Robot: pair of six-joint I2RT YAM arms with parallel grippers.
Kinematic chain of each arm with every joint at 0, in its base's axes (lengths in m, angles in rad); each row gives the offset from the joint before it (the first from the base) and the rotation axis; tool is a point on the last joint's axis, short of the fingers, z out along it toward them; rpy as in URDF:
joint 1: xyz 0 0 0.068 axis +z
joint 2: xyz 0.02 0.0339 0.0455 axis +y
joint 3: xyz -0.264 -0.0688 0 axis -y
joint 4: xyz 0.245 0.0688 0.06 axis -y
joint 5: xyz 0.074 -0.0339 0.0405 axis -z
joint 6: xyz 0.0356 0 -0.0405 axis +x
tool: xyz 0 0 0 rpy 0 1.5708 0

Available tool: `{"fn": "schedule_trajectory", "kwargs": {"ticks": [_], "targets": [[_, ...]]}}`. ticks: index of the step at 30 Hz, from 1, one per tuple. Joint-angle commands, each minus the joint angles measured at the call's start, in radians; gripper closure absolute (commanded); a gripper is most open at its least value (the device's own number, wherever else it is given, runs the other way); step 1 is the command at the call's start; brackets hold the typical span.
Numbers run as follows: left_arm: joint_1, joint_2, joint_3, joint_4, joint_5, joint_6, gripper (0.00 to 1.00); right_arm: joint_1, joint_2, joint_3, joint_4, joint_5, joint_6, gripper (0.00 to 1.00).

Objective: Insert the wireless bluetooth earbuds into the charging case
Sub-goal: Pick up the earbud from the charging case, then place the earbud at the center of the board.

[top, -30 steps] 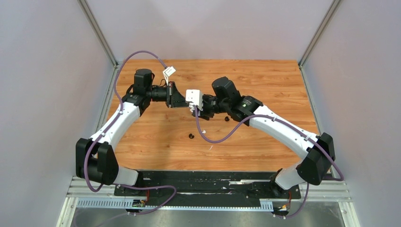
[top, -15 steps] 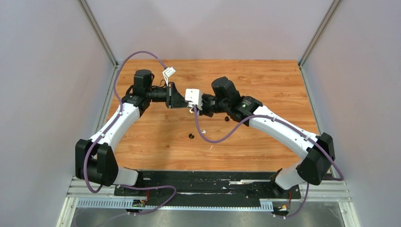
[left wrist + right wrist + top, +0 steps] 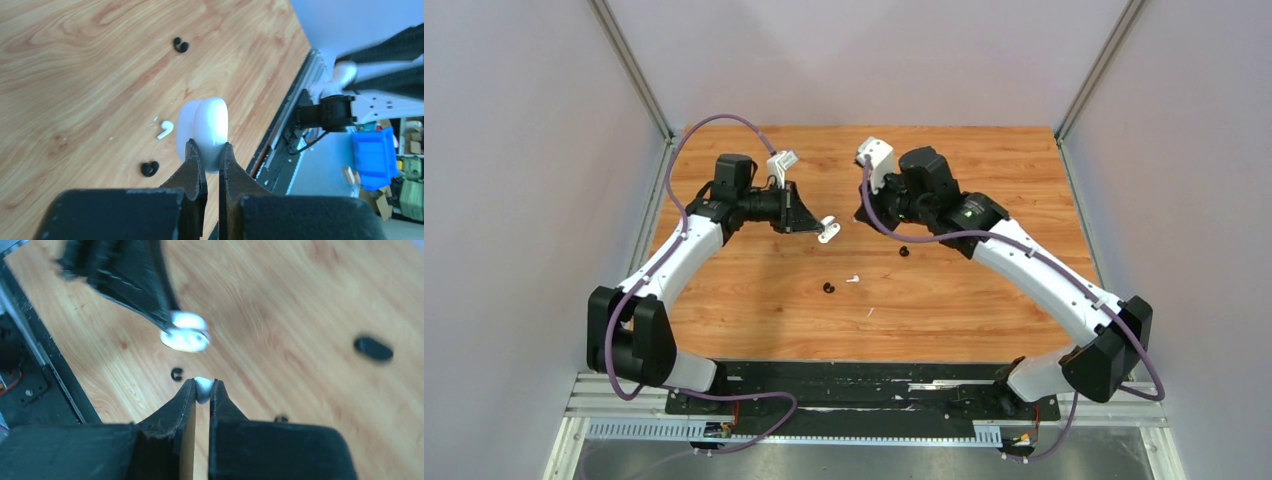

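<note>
**Both claws loaded, case and earbud held apart above the table**

In the overhead view my left arm [image 3: 674, 255] reaches in from the left and my right arm [image 3: 1024, 265] bends in from the right. The two claws face each other with a gap between them.

My left gripper [image 3: 210, 150] is pressed onto the charging case [image 3: 210, 125]. Its fingers clamp the near end, so the white, glossy, rounded body sticks out past the fingertips. The case shows as two smooth lobes side by side, and I cannot tell how far the lid stands open.

My right gripper [image 3: 202, 390] pinches a tiny white rounded piece, the held white earbud [image 3: 202, 384], right at its fingertips. Only the top of it shows. In the right wrist view the case hangs beyond those fingertips, not touching them.

On the wooden table [image 3: 984, 300] below the left claw lie a loose white earbud [image 3: 165, 129] and, near it, a black earbud [image 3: 149, 168]. A second black earbud [image 3: 180, 45] lies farther out, past the case.
</note>
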Motion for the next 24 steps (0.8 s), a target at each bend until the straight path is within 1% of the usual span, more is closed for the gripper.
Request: {"fn": "schedule_trajectory", "kwargs": {"ticks": [1, 4, 7, 9, 13, 18, 24], "targets": [[0.000, 0.001, 0.053, -0.065, -0.107, 0.083, 1.00, -0.123, 0.007, -0.019, -0.262, 0.155, 0.314, 1.00], [0.000, -0.001, 0.054, -0.065, -0.112, 0.078, 1.00, -0.271, 0.034, -0.106, -0.393, 0.184, 0.395, 1.00], [0.001, -0.010, 0.048, -0.059, -0.116, 0.072, 1.00, -0.375, 0.078, -0.182, -0.441, 0.274, 0.433, 1.00], [0.002, -0.017, 0.046, -0.061, -0.120, 0.075, 1.00, -0.419, 0.107, -0.213, -0.459, 0.313, 0.464, 1.00], [0.008, -0.029, 0.039, -0.081, -0.120, 0.085, 1.00, -0.448, 0.171, -0.258, -0.469, 0.349, 0.515, 1.00], [0.019, -0.034, 0.037, -0.093, -0.120, 0.089, 1.00, -0.457, 0.258, -0.269, -0.483, 0.331, 0.592, 1.00], [0.030, -0.025, 0.041, -0.098, -0.121, 0.088, 1.00, -0.459, 0.351, -0.252, -0.484, 0.308, 0.660, 0.93]]}}
